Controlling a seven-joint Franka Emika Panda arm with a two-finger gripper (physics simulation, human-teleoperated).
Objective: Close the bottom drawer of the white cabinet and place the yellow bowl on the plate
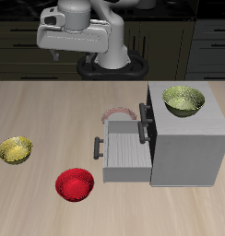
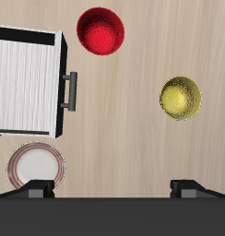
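Your pincer [image 2: 114, 187] hangs high above the surface [image 1: 50, 111], with its two fingers apart and nothing between them. The white cabinet [image 1: 188, 138] stands near one side edge, and its bottom drawer [image 1: 124, 152] is pulled out toward the middle. The yellow bowl [image 1: 15, 149] sits close to the other side edge, well apart from the cabinet. The red bowl [image 1: 75, 183] is near the front edge. From outside, the plate [image 1: 119, 114] is half hidden behind the drawer (only its rim peeks out); the wrist view shows most of it. Only the outside view shows the pale greenish bowl [image 1: 183, 100] on the cabinet's top.
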